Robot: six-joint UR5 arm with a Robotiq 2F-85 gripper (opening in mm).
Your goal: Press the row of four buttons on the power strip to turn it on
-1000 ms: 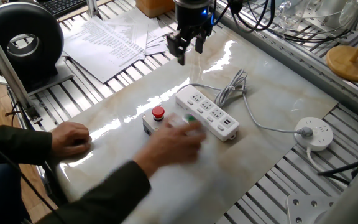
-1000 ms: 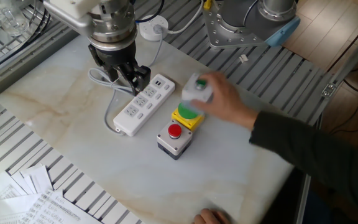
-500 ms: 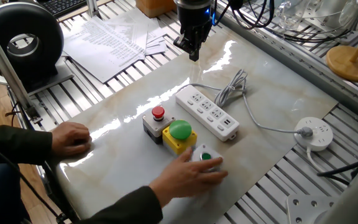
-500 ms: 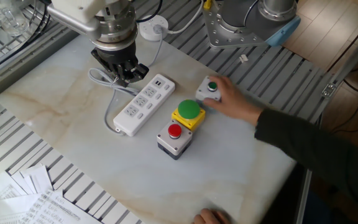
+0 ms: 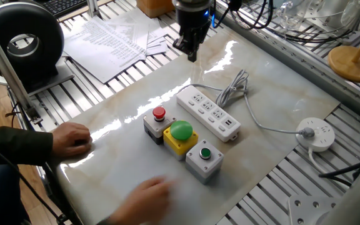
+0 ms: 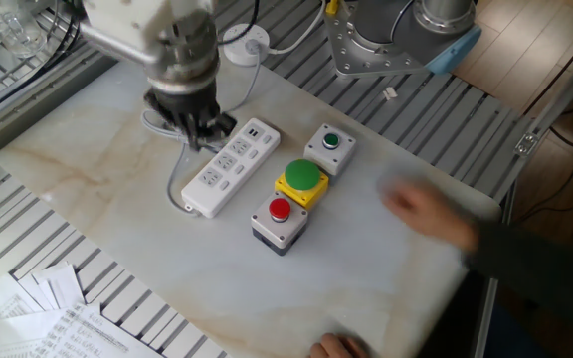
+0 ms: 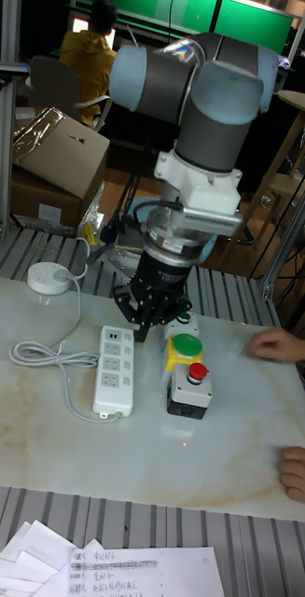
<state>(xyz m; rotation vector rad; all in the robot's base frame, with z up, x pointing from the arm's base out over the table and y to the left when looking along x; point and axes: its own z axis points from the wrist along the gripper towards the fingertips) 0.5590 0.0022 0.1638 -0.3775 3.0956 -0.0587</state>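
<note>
The white power strip (image 5: 208, 114) lies flat on the marble table top (image 5: 261, 69), also seen in the other fixed view (image 6: 229, 167) and the tall view (image 7: 115, 369). Its four buttons show only as tiny white marks along the strip's face (image 5: 199, 112). My gripper (image 5: 190, 52) hangs above the table, off the strip's end, touching nothing. In the other fixed view the gripper (image 6: 199, 137) is blurred over the coiled cord (image 6: 167, 124). The tall view puts the gripper (image 7: 143, 328) just right of the strip's far end. No view shows a gap between the fingertips.
Three button boxes stand beside the strip: red button box (image 5: 157, 119), green mushroom on yellow box (image 5: 181, 134), grey box with small green button (image 5: 205, 159). A person's hand (image 5: 74, 139) rests at the table edge; another hand (image 6: 426, 214) is blurred. A round socket puck (image 5: 317, 134) lies right.
The person's hand set the grey green-button box down beside the yellow box and pulled away. My gripper turned about its axis and shifted slightly, staying above the table.
</note>
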